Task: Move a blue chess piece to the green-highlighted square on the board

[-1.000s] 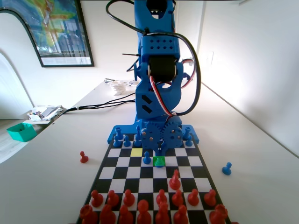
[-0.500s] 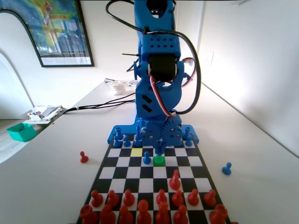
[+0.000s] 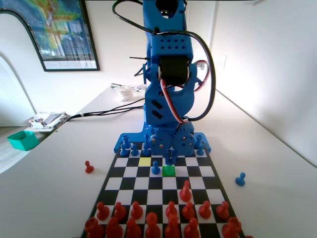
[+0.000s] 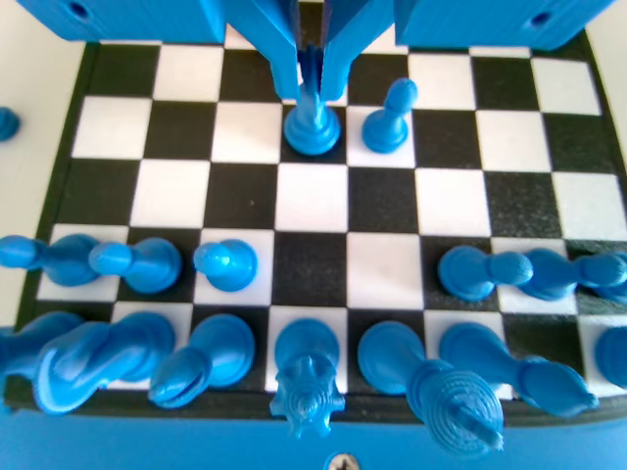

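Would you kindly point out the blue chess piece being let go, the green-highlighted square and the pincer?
blue chess piece (image 4: 312, 122): wrist view, round base.
green-highlighted square (image 3: 169, 171): fixed view, near edge.
pincer (image 4: 312, 59): wrist view, between fingertips.

One green-highlighted square (image 3: 169, 172), one yellow square (image 3: 144, 161), one red pawn (image 3: 88, 166) and one blue pawn (image 3: 240, 179) off the board (image 3: 198, 171)

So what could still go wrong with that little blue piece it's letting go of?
The gripper is opening around the blue chess piece, whose base sits on the green-highlighted square. If the gripper lifts or opens unevenly, the piece might tip. A round-headed blue pawn stands on the next square, so a sideways move could knock it.
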